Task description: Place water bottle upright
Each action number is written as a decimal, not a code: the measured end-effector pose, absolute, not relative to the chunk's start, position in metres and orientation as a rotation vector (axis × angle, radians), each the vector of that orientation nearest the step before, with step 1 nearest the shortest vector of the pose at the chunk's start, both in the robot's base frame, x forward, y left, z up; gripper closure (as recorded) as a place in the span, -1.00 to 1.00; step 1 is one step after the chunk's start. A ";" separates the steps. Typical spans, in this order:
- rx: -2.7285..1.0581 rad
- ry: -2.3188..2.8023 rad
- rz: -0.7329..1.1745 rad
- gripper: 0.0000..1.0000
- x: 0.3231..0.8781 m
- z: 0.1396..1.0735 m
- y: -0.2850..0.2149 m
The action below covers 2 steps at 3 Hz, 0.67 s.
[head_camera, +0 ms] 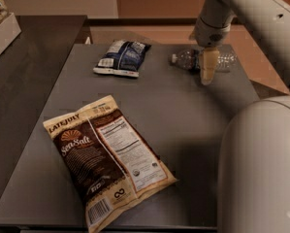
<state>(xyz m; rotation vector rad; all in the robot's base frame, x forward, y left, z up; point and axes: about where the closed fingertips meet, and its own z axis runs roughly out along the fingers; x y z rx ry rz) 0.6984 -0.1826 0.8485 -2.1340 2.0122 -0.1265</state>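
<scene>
The water bottle (187, 59) is a small clear ribbed plastic bottle with a white cap. It lies on its side at the far right of the grey table (183, 110), with the cap pointing left. My gripper (208, 67) hangs down from the white arm directly over the bottle's middle, and its cream fingers (209, 66) cover part of the bottle. The label band is partly hidden behind the fingers.
A large brown Late July Sea Salt chip bag (103, 157) lies flat at the front left. A small dark blue snack bag (122, 57) lies at the back middle. My white arm's body (261, 164) fills the lower right. A dark counter (23, 76) adjoins the table's left side.
</scene>
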 end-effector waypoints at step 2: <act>-2.173 2.017 -0.120 -0.65 0.705 0.840 -0.183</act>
